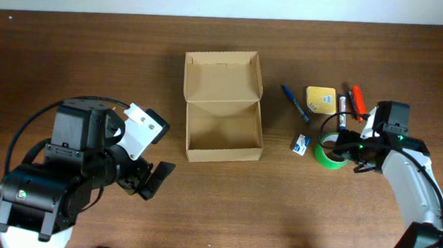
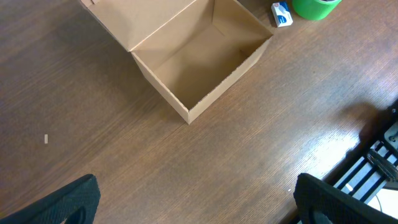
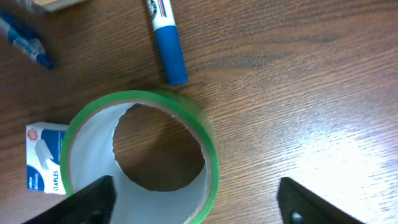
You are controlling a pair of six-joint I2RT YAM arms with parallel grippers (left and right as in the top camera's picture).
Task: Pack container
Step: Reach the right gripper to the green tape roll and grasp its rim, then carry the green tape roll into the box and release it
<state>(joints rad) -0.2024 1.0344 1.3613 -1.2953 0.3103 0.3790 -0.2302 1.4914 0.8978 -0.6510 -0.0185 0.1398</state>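
- The container [image 1: 223, 128] sits in the middle of the table. It is between the two arms and a bit nearer the far side.
- It is a plain brown cardboard box. Its lid flap [image 1: 222, 75] is open and leans back on the far side.
- I think the box is light, so a small bump could make it slide on the smooth wood.
- The walls look stiff enough to stand up, but I think a hard squeeze would bend them.
- A good place to take hold is the top edge of a side wall, with one finger inside and one outside. To shut it, I would push the free edge of the flap.
- The box has nothing in it. I can see its bare floor.
- All the small things lie on the table to the right of the box, not in it. They are a green tape roll [image 1: 330, 154], a little staples box [image 1: 302, 144], a blue pen [image 1: 293, 102], a yellow pad [image 1: 321, 99] and some markers [image 1: 357, 97].
- The right gripper [image 3: 199, 205] is down over the tape roll. Its jaws are wide, one over the roll and one out to its right, and one side shows a clear gap, so it has no hold yet.
- The left gripper [image 2: 199, 205] hangs near the box's left front corner. Its jaws are wide apart and hold nothing.
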